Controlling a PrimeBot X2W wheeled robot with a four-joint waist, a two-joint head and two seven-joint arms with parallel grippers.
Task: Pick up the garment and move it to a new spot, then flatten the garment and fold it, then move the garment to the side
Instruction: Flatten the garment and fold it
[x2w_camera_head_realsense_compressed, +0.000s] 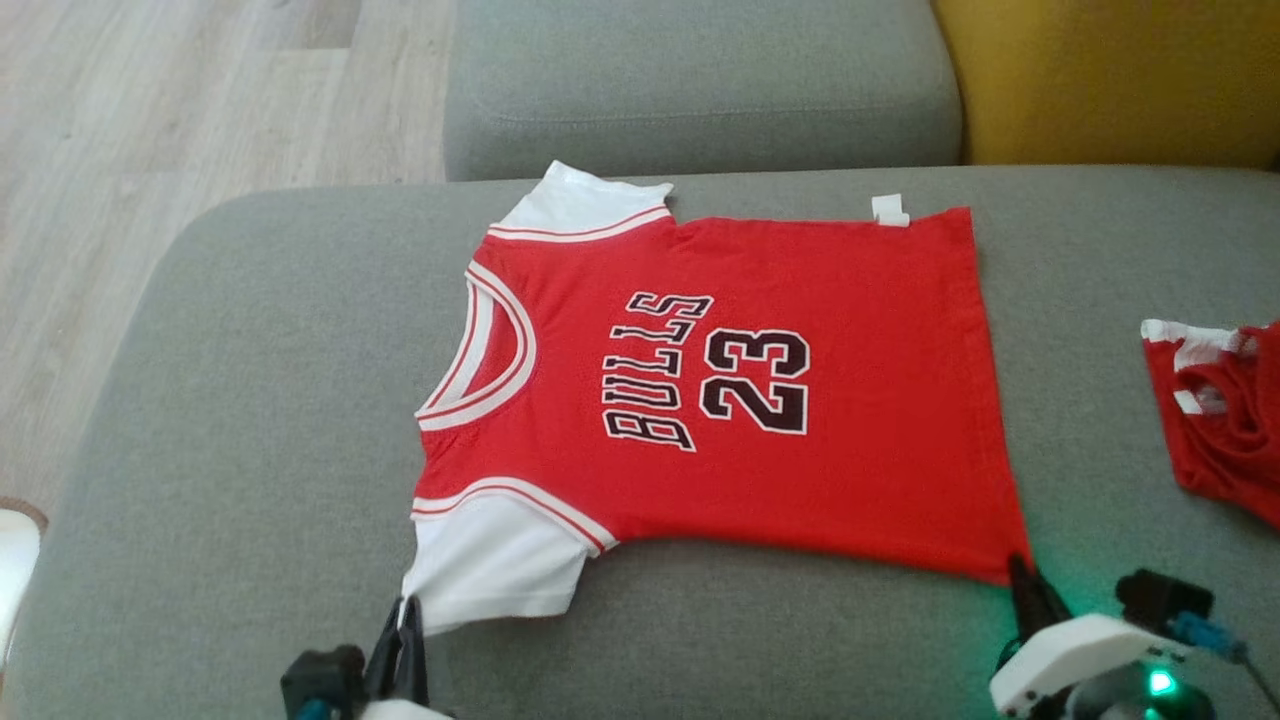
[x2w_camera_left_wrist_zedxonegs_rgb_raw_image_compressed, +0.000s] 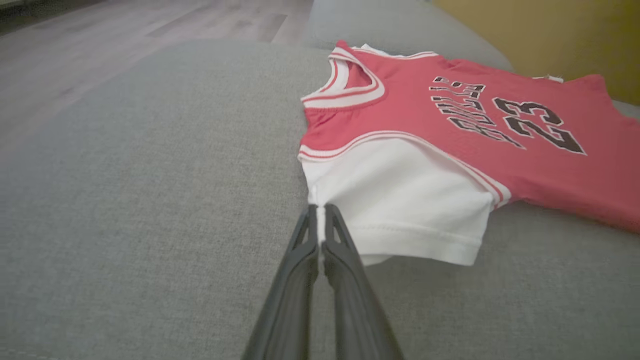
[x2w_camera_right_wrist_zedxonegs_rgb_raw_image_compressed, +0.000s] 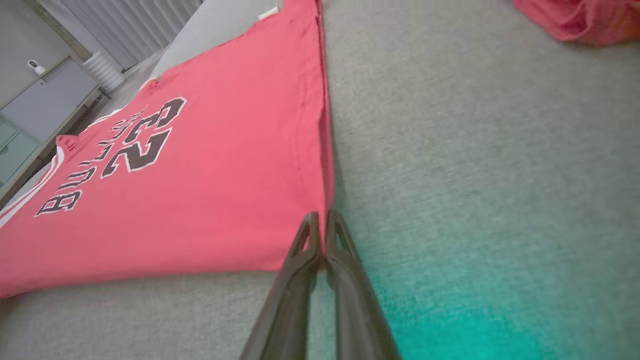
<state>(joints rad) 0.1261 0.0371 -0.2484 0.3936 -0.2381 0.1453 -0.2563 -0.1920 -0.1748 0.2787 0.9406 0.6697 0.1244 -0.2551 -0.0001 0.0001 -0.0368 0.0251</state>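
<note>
Grey sofa seat (x2w_camera_head_realsense_compressed: 230, 420) noted as the work surface. Wooden floor (x2w_camera_head_realsense_compressed: 200, 100) is seen beyond it at far left, a yellow cushion (x2w_camera_head_realsense_compressed: 1100, 80) at far right.

The garment (x2w_camera_head_realsense_compressed: 870, 400), a red jersey printed BULLS 23, is spread flat and face up at the middle of the seat. Its long axis is laid left to right: collar at left, hem (x2w_camera_head_realsense_compressed: 985, 400) at right, one white sleeve on the far side, the other white sleeve (x2w_camera_head_realsense_compressed: 490, 560) on the near side. Few wrinkles are seen; flattening is judged largely done, folding not yet begun.

A second red garment (x2w_camera_head_realsense_compressed: 1225, 420) is bunched at the right edge, well apart from the jersey.

The left hand (x2w_camera_head_realsense_compressed: 405, 615) is recorded at the near left. Its fingers are drawn together, with a strip of white cloth from the near sleeve's corner between them in the left wrist view; it is judged clamped on the garment.

The right hand (x2w_camera_head_realsense_compressed: 1020, 575) is recorded at the near right, fingers together on the near hem corner, likewise judged clamped on the garment.

Key relation: both hands are set on the near long edge, one at each end, and the whole garment lies on their far side. A fold is expected to carry that near edge away toward the far edge, across the short axis. Neither hand is nearer; even travel would be needed to avoid skew.

A small white tag (x2w_camera_head_realsense_compressed: 890, 210) is noted on the far edge.
</note>
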